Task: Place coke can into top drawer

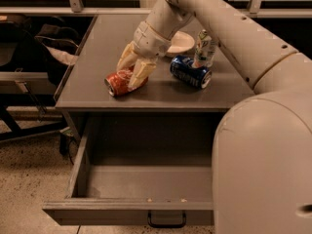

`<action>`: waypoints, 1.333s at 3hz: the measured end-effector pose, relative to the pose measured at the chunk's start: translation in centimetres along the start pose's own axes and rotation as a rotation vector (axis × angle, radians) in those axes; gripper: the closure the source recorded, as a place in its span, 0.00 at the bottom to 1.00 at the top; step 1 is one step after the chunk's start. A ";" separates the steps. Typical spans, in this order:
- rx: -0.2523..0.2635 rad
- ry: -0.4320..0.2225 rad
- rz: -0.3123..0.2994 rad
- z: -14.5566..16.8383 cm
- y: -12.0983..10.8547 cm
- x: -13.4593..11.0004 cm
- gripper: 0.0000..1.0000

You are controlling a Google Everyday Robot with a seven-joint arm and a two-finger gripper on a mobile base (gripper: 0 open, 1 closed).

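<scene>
Gripper (127,77) is down on the bench (97,48), fingers (140,72) closing, one each side of the coke can (115,85). The can lies on its side near the bench's front edge, between the fingers, its silver end poking out toward 7 o'clock. Blue can (190,72) lies at 3 o'clock of it, well apart. Top drawer (126,212) hangs open at 6 o'clock, below the bench

Hi cam, steep down; gripper (127,76) upper-centre.
</scene>
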State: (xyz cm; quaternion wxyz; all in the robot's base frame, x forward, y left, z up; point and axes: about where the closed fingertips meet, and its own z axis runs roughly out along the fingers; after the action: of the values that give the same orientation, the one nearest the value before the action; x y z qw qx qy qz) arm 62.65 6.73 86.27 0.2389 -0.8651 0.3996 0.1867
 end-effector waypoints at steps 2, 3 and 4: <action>0.003 0.000 -0.017 -0.2 -0.1 -0.3 1.00; 0.011 0.001 -0.058 -0.6 -0.5 -1.1 1.00; 0.028 0.000 -0.098 -1.8 0.1 -2.0 1.00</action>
State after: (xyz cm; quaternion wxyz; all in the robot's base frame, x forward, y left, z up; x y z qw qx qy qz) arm 61.63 6.86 88.78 0.2601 -0.8801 0.3594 0.1691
